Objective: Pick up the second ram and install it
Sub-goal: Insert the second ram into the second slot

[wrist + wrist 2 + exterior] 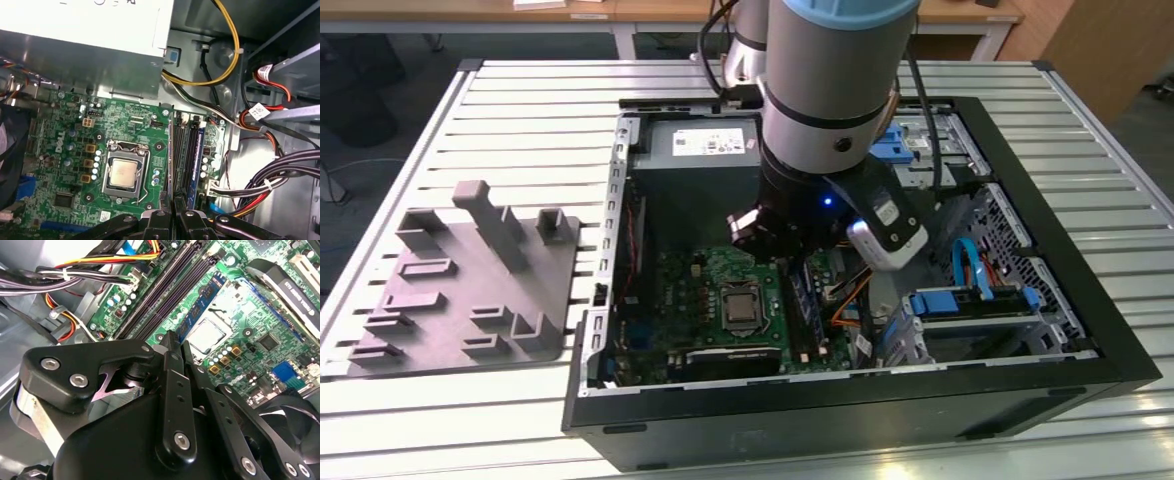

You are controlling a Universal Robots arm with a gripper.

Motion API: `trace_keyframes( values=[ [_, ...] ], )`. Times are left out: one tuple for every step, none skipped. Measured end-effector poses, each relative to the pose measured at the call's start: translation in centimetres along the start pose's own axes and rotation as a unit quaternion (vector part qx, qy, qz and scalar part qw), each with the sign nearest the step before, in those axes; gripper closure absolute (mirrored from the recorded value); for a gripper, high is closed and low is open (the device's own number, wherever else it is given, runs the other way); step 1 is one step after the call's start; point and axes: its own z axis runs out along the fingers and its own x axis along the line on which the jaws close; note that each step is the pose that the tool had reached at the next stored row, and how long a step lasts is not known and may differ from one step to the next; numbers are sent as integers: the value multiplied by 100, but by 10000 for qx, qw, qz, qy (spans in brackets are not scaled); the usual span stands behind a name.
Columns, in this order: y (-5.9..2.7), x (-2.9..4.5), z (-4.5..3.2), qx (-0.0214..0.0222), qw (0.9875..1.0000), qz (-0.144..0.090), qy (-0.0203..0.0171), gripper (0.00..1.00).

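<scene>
The arm is down inside the open computer case (854, 405), and the gripper (767, 235) hangs low over the green board (707, 275). In both wrist views the fingers are drawn close together, pinching the second ram (202, 307) by its near end, and the stick reaches out from the tips (174, 342). In the first wrist view the same stick (170, 155) shows edge-on as a thin dark line rising from the gripper (171, 207). It runs along the bank of black slots (186, 150) on the side nearest the processor socket (123, 172). I cannot tell whether it touches a slot or hangs just over it.

It is tight in there. Another blue stick (201, 150) sits in the slot on the far side of the bank. Just past that, black, red and yellow cables (280, 175) bunch up close to the board's edge. A yellow lead (227, 50) loops beside the grey power-supply box (85, 30), which closes off one end of the board. In the exterior view a drive cage with blue latches (974, 300) fills the case on that view's right. A grey moulded fixture (460, 280) lies well apart on the slatted table (520, 110), on that view's left.
</scene>
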Motion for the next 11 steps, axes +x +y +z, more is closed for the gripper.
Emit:
trace_keyframes(
  values=[
    [0,0,0,1,10000,33,-2,86],
    [0,0,0,3,10000,66,-4,86],
    [0,0,0,4,9999,102,-7,86],
    [0,0,1,6,9999,136,-9,86],
    [0,0,1,7,9999,169,-11,86],
    [0,0,1,8,9998,202,-13,86],
    [0,0,1,10,9997,236,-15,86],
    [0,0,1,12,9996,271,-18,86],
    [0,0,1,13,9995,304,-20,86],
    [0,0,1,15,9994,336,-22,86],
    [0,0,1,16,9993,372,-24,86]
  ],
)
